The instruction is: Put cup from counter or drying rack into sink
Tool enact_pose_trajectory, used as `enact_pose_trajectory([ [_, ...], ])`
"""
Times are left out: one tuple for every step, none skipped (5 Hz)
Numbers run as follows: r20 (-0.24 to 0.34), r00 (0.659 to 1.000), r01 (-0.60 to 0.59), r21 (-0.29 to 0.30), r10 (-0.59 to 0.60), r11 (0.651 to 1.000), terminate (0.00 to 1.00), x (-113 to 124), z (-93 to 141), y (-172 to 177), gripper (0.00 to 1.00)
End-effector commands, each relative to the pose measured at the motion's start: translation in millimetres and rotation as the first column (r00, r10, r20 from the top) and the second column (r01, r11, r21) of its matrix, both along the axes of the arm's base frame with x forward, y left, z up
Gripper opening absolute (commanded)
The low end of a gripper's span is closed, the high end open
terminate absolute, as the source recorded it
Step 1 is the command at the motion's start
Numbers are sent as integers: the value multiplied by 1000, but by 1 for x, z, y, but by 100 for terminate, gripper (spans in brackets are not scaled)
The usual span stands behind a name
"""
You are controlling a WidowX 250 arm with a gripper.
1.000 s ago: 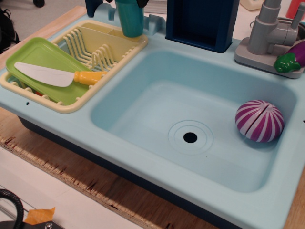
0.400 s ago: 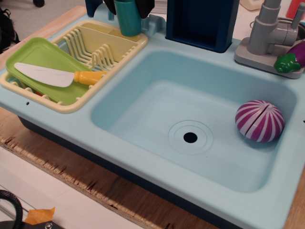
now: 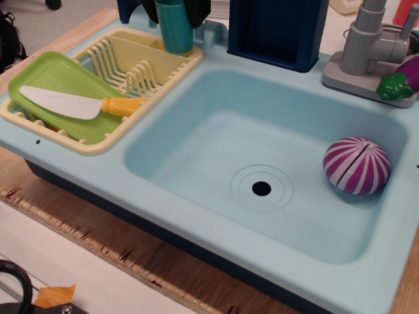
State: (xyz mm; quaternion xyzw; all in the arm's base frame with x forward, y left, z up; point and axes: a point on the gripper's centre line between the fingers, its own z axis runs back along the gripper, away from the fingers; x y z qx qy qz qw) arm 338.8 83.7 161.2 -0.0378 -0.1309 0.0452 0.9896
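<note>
Cup (image 3: pixel 175 29): teal, upright at far corner of rack (image 3: pixel 141 69), clasped between dark fingers of gripper (image 3: pixel 175 10) at top edge. Rack: on counter (image 3: pixel 78 173) left of sink (image 3: pixel 216 144), holding green tray (image 3: pixel 49 85) and knife (image 3: pixel 82 103). Sink: striped purple onion (image 3: pixel 357 165) at right, beside drain (image 3: pixel 261 188).
</note>
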Motion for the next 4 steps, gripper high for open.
enact_pose_trajectory([
  [76, 997, -15, 15, 13, 1000, 0, -16, 32, -10, 100],
  [64, 996, -54, -3, 54, 999, 0, -27, 37, -23, 0],
  [20, 997, -70, -44, 71, 997, 0, -37, 35, -45, 0],
  [5, 994, -104, -115, 105, 988, 0, -52, 26, -70, 0],
])
